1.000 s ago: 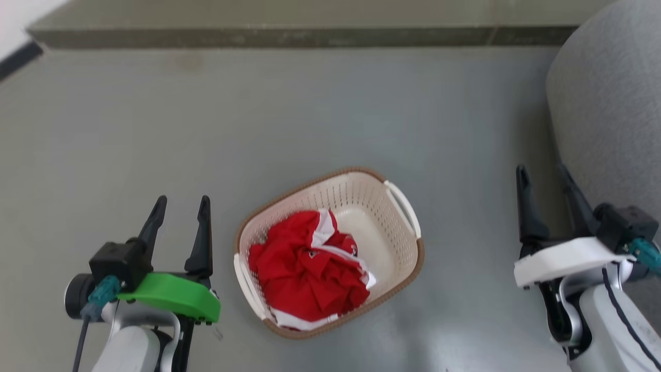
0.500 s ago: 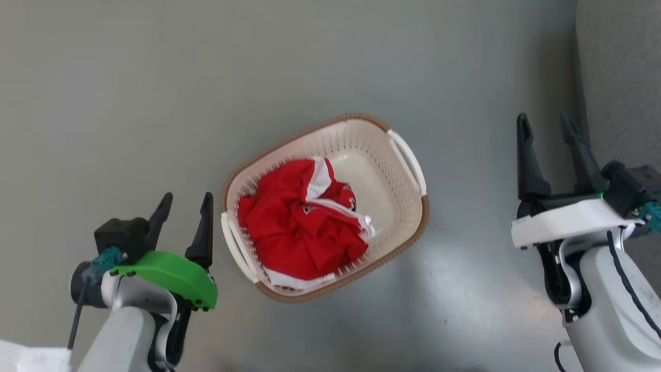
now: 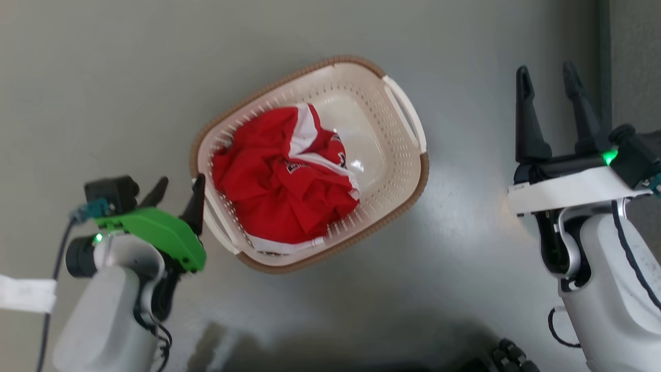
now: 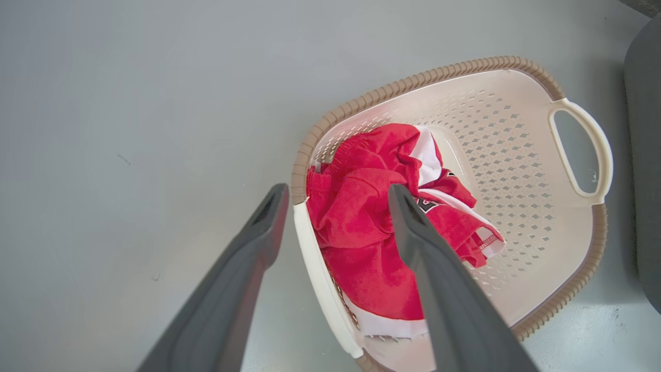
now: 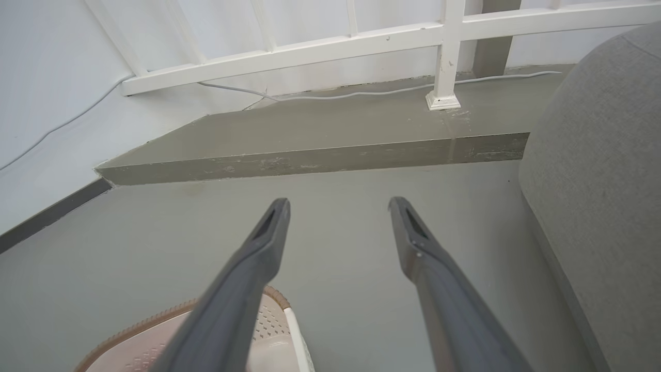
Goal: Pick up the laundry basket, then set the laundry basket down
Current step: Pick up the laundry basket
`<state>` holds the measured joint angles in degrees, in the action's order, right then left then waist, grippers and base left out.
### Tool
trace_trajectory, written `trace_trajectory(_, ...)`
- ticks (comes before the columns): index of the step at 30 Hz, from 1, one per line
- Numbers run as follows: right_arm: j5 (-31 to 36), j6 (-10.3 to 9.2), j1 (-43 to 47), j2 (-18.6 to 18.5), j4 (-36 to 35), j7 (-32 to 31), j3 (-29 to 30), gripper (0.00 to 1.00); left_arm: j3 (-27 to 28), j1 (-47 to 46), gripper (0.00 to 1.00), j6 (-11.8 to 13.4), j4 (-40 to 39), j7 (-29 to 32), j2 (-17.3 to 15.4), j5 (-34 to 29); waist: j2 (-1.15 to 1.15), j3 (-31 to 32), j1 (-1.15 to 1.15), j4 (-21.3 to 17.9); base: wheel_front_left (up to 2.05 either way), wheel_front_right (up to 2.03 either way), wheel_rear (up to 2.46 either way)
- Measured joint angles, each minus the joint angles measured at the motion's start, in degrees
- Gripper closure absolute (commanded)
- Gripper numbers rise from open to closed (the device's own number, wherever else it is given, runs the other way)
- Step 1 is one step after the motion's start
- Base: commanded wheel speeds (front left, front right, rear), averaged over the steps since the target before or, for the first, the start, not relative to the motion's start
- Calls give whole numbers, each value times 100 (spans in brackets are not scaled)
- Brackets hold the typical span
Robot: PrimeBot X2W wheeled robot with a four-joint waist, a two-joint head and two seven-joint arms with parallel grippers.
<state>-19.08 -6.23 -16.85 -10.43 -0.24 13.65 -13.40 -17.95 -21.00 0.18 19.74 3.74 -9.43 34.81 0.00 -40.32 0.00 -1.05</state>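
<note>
Grey floor (image 3: 129,77), bare and matte. Grey upholstered seat (image 5: 609,181) along the right edge. The laundry basket (image 3: 421,178) sits on the floor at centre, skewed, one white handle far-right and the other near-left. Crumpled red garment (image 3: 273,191) with white trim fills its left half. Left gripper (image 3: 181,180): fingers spread, straddling the near-left handle, one outside the wall and one over the garment; contact unclear. Right gripper (image 3: 545,68): fingers spread, holding nothing, well right of the basket.
</note>
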Motion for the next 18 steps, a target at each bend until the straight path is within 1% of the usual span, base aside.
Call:
trace_trajectory(4,45,0,-154,21,-48,1,-1,0,107,-319,0,-27,256,116,-18,41,0,-327,0,-60,0,0,0)
trace_trajectory(10,99,1,-310,103,-47,2,-12,0,156,-635,0,-154,754,266,-29,247,0,-746,0,-156,0,0,0)
trace_trajectory(18,107,3,-420,126,32,52,-9,0,162,-910,0,-330,1374,387,-13,365,0,-1041,0,-271,0,0,0)
